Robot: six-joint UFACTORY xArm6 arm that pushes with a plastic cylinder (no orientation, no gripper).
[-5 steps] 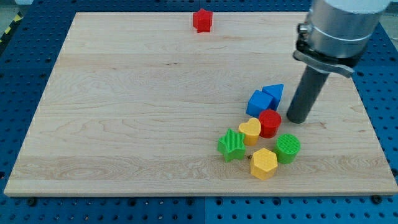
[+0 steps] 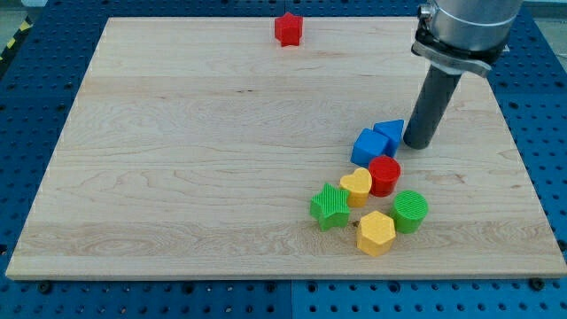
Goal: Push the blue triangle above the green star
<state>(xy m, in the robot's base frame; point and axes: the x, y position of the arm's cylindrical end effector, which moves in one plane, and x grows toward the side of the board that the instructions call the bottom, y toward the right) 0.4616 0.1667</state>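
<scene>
The blue triangle (image 2: 391, 135) lies right of the board's middle, touching a blue cube (image 2: 369, 147) on its lower left. The green star (image 2: 330, 206) sits lower and to the left, next to a yellow heart (image 2: 356, 187). My tip (image 2: 417, 143) rests on the board just right of the blue triangle, very close to it or touching its right side.
A red cylinder (image 2: 384, 175) sits below the blue blocks. A green cylinder (image 2: 409, 211) and a yellow hexagon (image 2: 376, 233) lie at the cluster's bottom. A red star (image 2: 288, 28) is near the board's top edge (image 2: 266, 18).
My tip has moved up and slightly left, from beside the red cylinder to beside the blue triangle. The blocks have not visibly moved.
</scene>
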